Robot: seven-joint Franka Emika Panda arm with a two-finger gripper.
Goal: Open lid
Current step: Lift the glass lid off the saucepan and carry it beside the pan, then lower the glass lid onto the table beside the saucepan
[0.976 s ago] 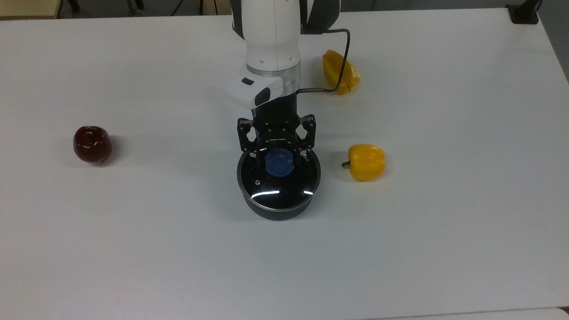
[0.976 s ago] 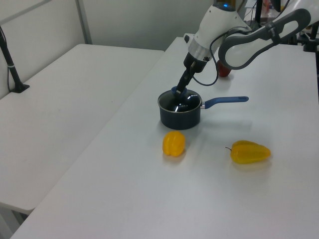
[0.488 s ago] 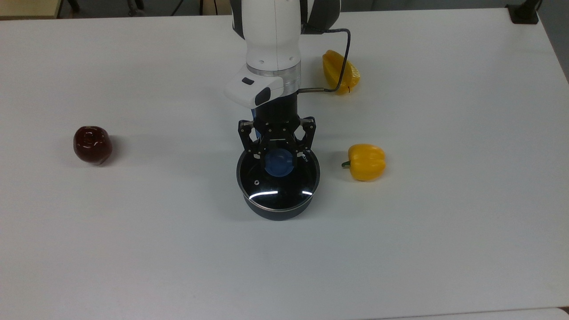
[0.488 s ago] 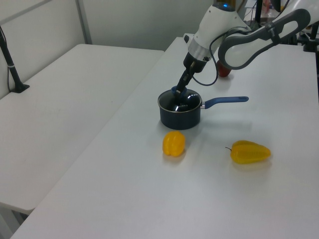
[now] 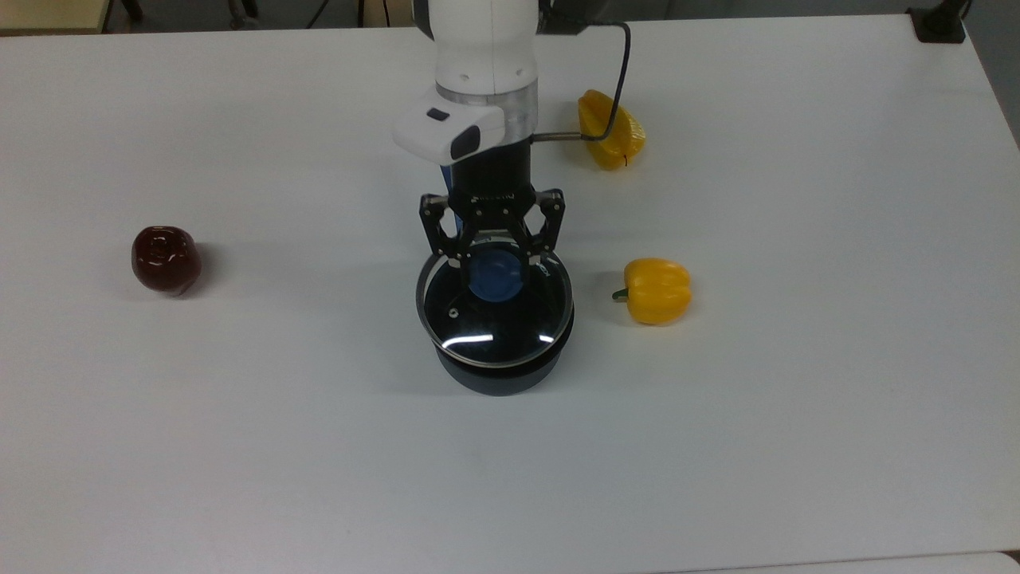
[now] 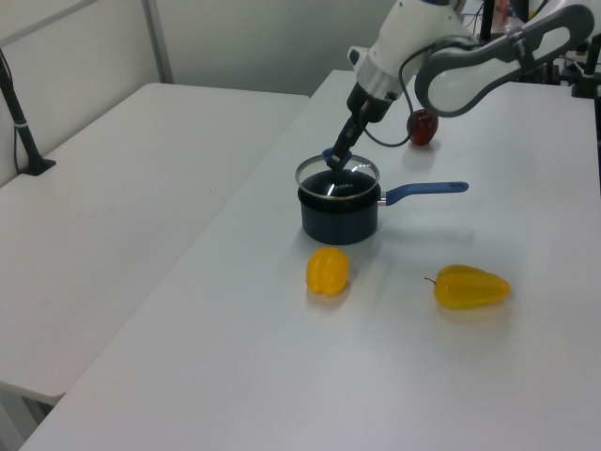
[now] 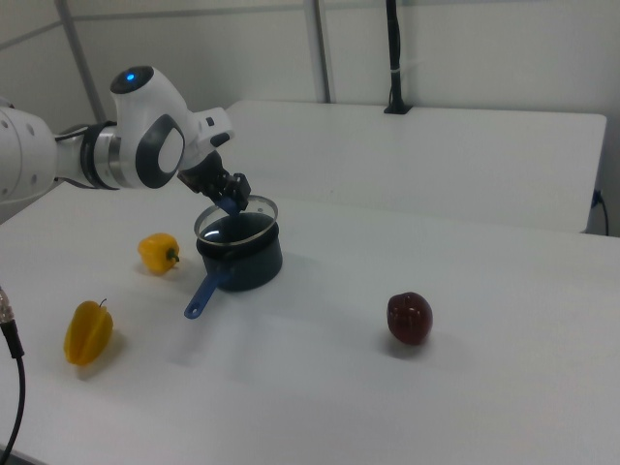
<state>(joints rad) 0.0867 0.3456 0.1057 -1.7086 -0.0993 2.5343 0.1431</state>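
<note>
The round glass lid (image 5: pixel 494 315) with a metal rim hangs just above the dark saucepan (image 5: pixel 498 371), lifted clear of its rim. My gripper (image 5: pixel 495 259) is shut on the lid's blue centre knob (image 5: pixel 495 278). In the left view the lid (image 6: pixel 336 174) floats over the saucepan (image 6: pixel 340 216), held from above by the gripper (image 6: pixel 336 156). In the right view the lid (image 7: pixel 234 219) sits slightly raised over the saucepan (image 7: pixel 242 260), whose long blue handle (image 7: pixel 205 290) points toward the right view's lower left.
On the white table (image 5: pixel 797 399) lie a yellow pepper (image 5: pixel 655 290) close to the pan's right in the top view, another yellow pepper (image 5: pixel 610 127) near the arm's cable, and a dark red apple (image 5: pixel 165 259) far left.
The gripper's fingers closed on the blue knob, then rose, lifting the lid off the saucepan. The pan and the peppers stayed where they were.
</note>
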